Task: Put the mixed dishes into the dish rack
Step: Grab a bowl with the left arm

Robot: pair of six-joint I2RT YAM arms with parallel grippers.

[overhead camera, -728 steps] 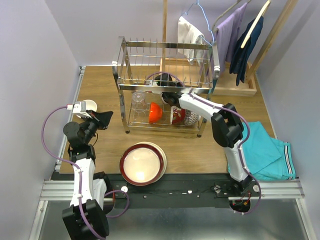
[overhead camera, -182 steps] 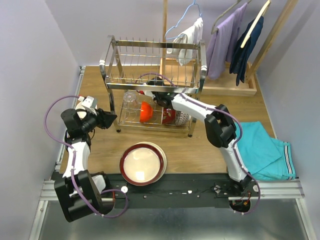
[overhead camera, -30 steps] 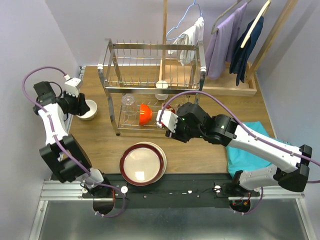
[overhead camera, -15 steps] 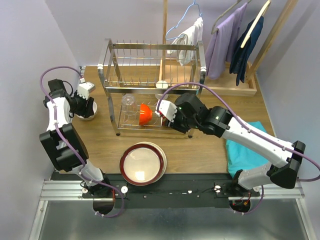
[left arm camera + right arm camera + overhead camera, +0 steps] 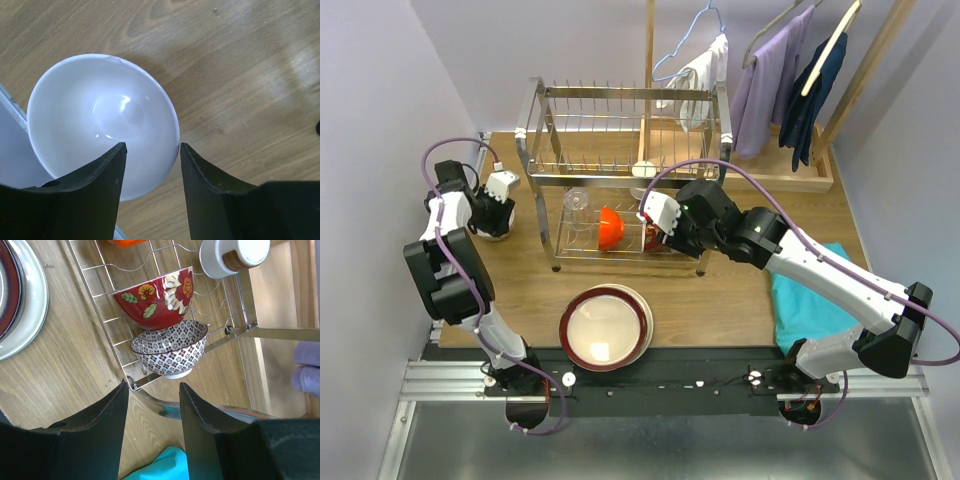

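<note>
The chrome dish rack (image 5: 625, 150) stands at the back middle of the table. Its lower tier holds a clear glass (image 5: 578, 205), an orange bowl (image 5: 610, 228), a red patterned bowl (image 5: 160, 297) and a checker-patterned bowl (image 5: 172, 347), both on their sides. A pale cup (image 5: 232, 255) rests on the rack. Stacked plates (image 5: 605, 328), the top one red-rimmed, lie near the front. My right gripper (image 5: 152, 390) hangs open and empty above the rack's front right corner (image 5: 130, 382). My left gripper (image 5: 152, 150) is open astride the rim of a small white bowl (image 5: 100, 120) at the far left.
A wooden hanger stand (image 5: 790, 80) with clothes is behind the rack on the right. A teal cloth (image 5: 820, 300) lies under the right arm. The wall and table edge (image 5: 10, 107) run close beside the white bowl.
My left gripper has swung left and down onto the white bowl, now covering it from above. My right gripper has shifted up and toward the front of the table.
</note>
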